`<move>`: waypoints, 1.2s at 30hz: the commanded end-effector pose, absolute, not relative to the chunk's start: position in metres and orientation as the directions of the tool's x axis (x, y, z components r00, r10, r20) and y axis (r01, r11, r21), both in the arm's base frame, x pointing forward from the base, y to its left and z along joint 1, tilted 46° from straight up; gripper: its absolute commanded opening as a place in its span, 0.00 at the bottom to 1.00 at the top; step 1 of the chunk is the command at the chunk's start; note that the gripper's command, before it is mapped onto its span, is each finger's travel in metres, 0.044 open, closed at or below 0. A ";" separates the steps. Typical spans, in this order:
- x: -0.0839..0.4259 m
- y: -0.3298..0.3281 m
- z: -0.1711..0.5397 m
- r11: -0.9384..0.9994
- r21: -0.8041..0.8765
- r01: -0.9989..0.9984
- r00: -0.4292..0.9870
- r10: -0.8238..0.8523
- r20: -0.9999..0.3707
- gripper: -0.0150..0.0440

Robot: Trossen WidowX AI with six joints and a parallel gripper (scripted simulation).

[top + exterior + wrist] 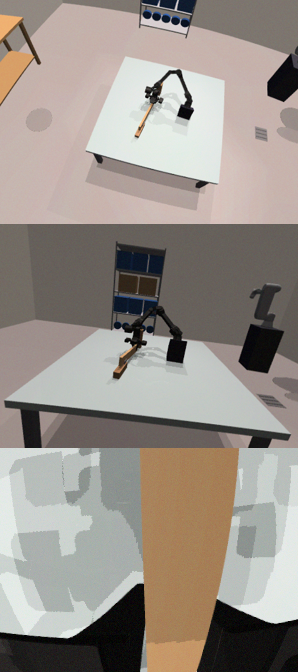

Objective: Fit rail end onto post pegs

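Note:
The long wooden bed rail (146,116) (128,353) (185,538) runs from the low footboard block (137,135) (118,373) back toward the short wooden post (161,89) (141,335). Its far end sits at the bracket on the block. My gripper (153,103) (136,346) (160,589) is shut on the rail near its post end, pointing down, one finger on each side. That end and both pegs are hidden behind the gripper, so contact with the post and the exact height of the end cannot be told. In the wrist view the rail passes lengthwise between the dark fingers.
The black arm base (185,112) (176,350) stands on the white table (175,150) (175,393), right of the rail. The arm arches over from the base to the rail. A shelf rack (138,272) stands beyond the table, away from the arm.

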State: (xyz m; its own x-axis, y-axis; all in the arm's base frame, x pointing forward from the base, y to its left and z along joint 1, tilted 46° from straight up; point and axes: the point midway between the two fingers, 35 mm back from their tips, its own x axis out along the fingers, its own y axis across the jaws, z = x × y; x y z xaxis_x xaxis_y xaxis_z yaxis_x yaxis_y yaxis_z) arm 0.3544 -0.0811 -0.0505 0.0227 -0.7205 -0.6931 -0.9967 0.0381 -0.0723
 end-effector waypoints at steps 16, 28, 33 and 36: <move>0.358 -0.072 -0.042 0.030 -0.073 -0.997 0.029 -0.721 -0.692 0.25; 0.359 -0.067 -0.038 0.030 -0.073 -0.997 0.029 -0.721 -0.692 0.25; 0.359 -0.066 -0.036 0.030 -0.073 -0.997 0.029 -0.721 -0.692 0.25; 0.359 -0.065 -0.035 0.030 -0.073 -0.997 0.029 -0.721 -0.693 0.25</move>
